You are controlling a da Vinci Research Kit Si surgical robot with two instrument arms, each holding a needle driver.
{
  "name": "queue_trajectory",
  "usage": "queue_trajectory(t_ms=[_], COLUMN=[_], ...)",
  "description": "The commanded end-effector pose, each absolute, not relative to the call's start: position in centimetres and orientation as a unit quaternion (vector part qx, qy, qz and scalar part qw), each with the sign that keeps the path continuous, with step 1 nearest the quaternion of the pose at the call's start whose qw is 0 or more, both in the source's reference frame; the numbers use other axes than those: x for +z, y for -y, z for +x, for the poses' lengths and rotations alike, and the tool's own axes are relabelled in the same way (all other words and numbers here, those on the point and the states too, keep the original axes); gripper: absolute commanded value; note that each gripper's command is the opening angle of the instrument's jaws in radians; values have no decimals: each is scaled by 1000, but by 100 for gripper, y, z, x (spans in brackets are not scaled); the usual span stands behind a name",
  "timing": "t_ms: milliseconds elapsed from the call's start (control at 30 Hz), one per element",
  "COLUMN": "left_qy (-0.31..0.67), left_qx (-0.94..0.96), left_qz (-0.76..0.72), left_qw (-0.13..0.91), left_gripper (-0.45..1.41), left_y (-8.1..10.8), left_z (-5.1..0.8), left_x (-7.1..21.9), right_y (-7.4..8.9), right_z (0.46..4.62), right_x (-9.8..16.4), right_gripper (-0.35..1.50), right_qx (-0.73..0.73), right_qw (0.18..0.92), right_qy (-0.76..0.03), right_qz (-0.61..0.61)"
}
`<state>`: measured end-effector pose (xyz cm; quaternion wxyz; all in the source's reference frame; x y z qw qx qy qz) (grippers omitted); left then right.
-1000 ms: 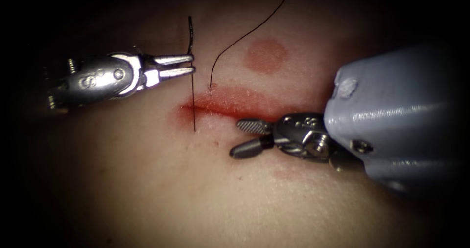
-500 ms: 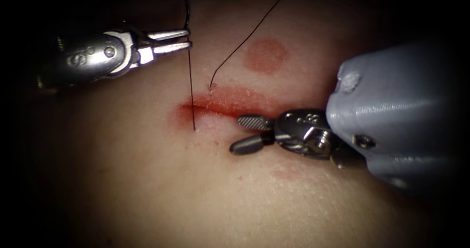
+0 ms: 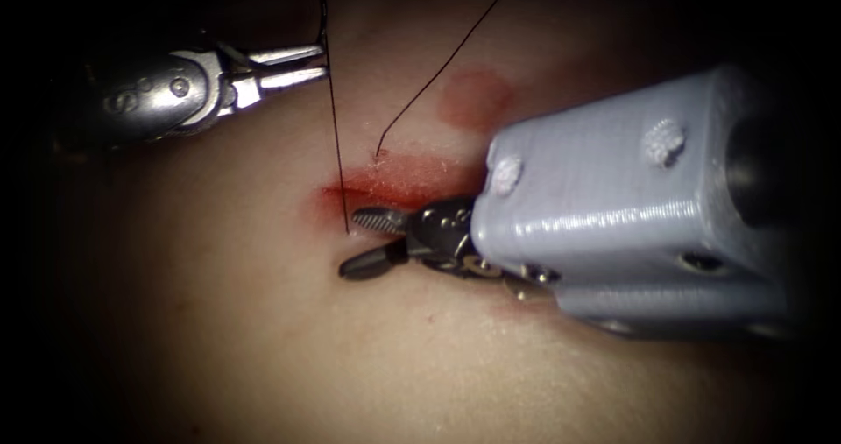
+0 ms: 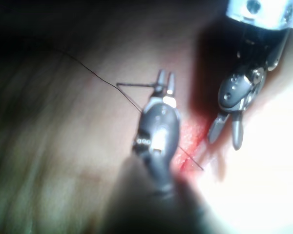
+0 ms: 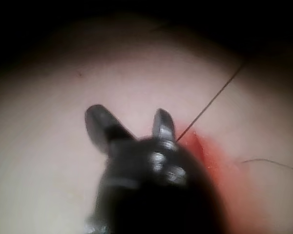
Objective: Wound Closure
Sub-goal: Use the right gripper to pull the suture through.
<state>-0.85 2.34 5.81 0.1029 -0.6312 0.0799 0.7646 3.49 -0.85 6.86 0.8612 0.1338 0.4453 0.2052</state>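
The left arm's silver needle driver (image 3: 322,64) sits above and left of the cut, its jaws clamped on the thin curved dark needle (image 3: 322,19), which is clear of the tissue; in the left wrist view the same tool (image 4: 166,84) grips the needle (image 4: 134,85) near one end. From those jaws the fine black thread (image 3: 337,146) runs taut down to the pale pork-belly tissue (image 3: 263,339), entering just below the left end of the red, wet cut (image 3: 403,186). Right beside that entry point the right arm's dark needle driver (image 3: 361,241) rests with jaws spread apart, holding nothing, also seen in its own wrist view (image 5: 129,124)
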Motion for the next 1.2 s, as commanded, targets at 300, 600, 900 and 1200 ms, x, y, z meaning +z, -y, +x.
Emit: queue_trajectory(t_ms=[300,600,900,1200], left_qy=[-80,-85,-85,-85], left_qx=[763,757,755,755], left_qz=[-633,-638,-641,-641], left_qw=[103,108,108,108], left_gripper=[-35,-35,-35,-35], left_y=[-236,-244,-244,-243], left_z=[-89,-80,-81,-81], left_x=[588,577,570,569], right_y=[81,79,86,89], right_z=[358,359,369,365], right_x=[715,724,753,760], right_gripper=[124,124,121,-35], right_qx=[196,204,201,195], right_qw=[883,888,894,895], right_qy=[-418,-406,-398,-395], right_qz=[84,66,54,69])
